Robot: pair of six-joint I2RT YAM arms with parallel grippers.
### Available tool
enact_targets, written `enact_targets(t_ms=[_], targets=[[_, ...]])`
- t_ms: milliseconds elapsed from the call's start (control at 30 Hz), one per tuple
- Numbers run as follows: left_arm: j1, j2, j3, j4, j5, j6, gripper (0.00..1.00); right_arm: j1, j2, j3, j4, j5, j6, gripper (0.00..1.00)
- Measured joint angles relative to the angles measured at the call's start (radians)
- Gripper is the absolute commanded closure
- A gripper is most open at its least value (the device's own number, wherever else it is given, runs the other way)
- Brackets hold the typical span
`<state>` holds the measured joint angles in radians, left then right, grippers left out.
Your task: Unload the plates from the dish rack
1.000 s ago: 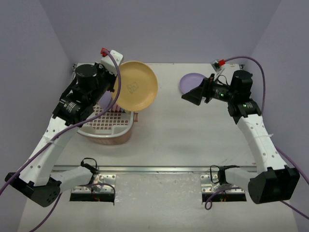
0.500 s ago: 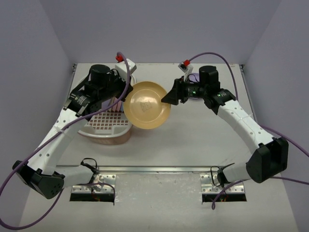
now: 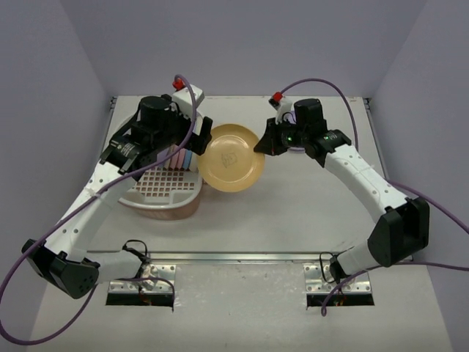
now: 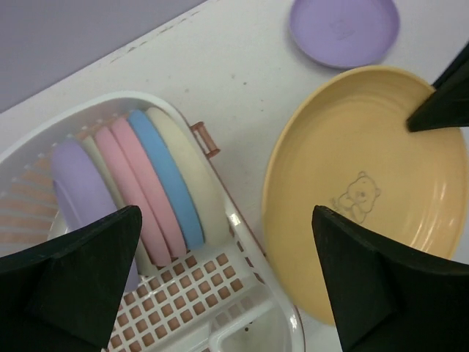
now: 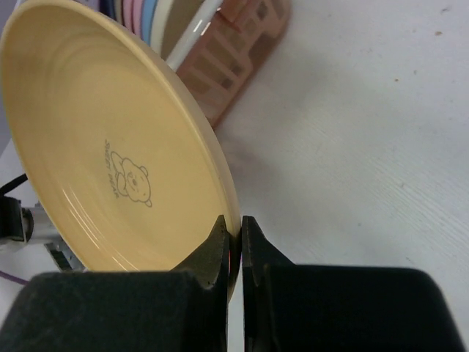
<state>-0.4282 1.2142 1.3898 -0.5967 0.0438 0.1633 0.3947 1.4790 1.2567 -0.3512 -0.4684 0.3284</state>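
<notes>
Plainly, the right end effector is pinching the rim of the yellow plate, with its jaws closed down to a sliver on the edge. Only the right wrist view is showing that grip; from above, the fingers are merging into a dark wedge at the plate's right side. The plate is hanging tilted just beside the rack, with its bear print facing upward. Whether its lower edge is touching the worktop I cannot tell.

The left end effector is gaping wide with nothing between its fingers, hovering over the rack's edge and the plate's left side. The left wrist view is spreading out what the top view is crowding together: a row of plates is standing on edge in the rack, running from lavender through pink and blue to cream. It is also showing a lavender plate lying flat on the worktop beyond the yellow one, which the right arm is largely hiding from above.
</notes>
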Motion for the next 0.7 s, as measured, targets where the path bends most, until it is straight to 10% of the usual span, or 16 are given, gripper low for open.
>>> enact_targets(t_ms=[433, 700], targets=[[0.192, 0.057, 0.103, -0.004, -0.174, -0.172, 0.00, -0.482, 0.357, 0.282, -0.072, 0.182, 0.065, 1.00], [0.192, 0.013, 0.043, 0.025, -0.231, -0.199, 0.00, -0.563, 0.594, 0.444, -0.109, 0.250, 0.135, 1.00]])
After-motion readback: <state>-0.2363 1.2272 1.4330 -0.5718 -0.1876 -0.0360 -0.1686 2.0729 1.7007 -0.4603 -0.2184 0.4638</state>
